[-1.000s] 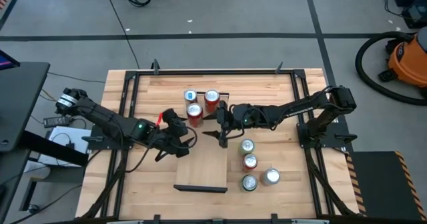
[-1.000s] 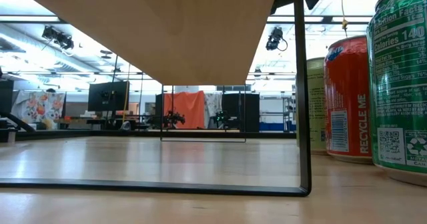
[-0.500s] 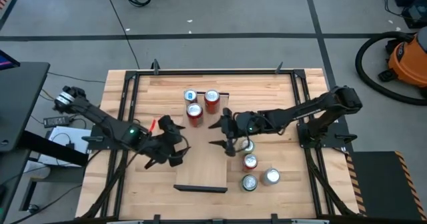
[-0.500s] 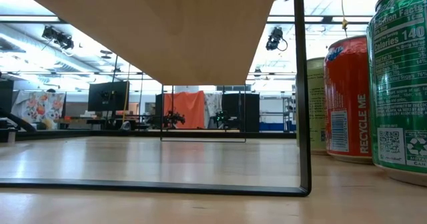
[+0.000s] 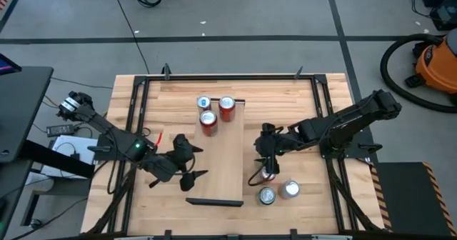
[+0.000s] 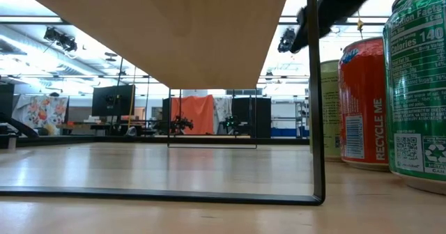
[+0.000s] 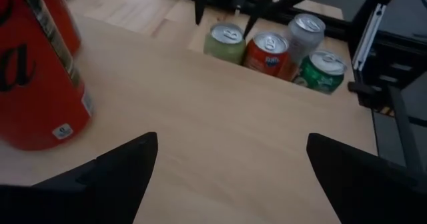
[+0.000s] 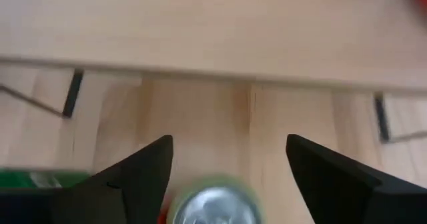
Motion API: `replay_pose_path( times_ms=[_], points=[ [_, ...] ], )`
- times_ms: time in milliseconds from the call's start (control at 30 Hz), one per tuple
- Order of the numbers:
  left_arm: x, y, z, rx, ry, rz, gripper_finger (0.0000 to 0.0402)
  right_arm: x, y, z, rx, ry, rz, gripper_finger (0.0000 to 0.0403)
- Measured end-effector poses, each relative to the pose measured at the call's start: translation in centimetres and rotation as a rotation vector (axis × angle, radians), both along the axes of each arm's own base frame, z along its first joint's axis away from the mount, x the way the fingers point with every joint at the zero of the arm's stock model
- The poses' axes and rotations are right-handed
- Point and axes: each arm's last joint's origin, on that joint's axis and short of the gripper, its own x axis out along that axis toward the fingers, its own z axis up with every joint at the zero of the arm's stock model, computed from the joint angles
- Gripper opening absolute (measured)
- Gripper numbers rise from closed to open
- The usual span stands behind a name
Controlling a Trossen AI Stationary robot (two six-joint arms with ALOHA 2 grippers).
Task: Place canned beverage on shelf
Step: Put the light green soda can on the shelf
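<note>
R gripper (image 5: 260, 174) spread wide over cans (image 5: 268, 173) beside shelf (image 5: 223, 151) edge, L gripper (image 5: 187, 165) open, empty

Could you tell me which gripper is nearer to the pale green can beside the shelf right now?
The right. The right gripper, jaws open, hangs just above the pale green can in the row right of the shelf. The left gripper, also open, sits across the shelf.
</note>
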Motion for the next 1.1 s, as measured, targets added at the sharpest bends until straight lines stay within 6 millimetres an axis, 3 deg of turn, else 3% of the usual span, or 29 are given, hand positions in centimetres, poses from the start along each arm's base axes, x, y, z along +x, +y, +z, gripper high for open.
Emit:
replay_pose_path(
  times_ms=[367, 633, 867, 1100],
  points=[
    [1.0, 0.0, 1.5, 0.095, -0.142, -0.028, 0.0396, -0.7, -0.3, -1.4, 0.002, 0.144, -0.120, 0.0378],
    [1.4, 0.1, 2.4, 0.178, -0.213, -0.027, 0.0396, -0.6, -0.1, -2.6, 0.019, 0.241, -0.143, 0.0380],
    [1.7, 0.0, 4.1, 0.257, -0.344, -0.046, 0.0396, -1.1, -2.4, -3.0, -0.005, 0.380, -0.102, 0.0378],
    [2.0, 0.6, 4.7, 0.271, -0.382, -0.024, 0.0396, -0.9, -4.2, -3.1, -0.109, 0.402, 0.151, 0.0354]
  ],
)
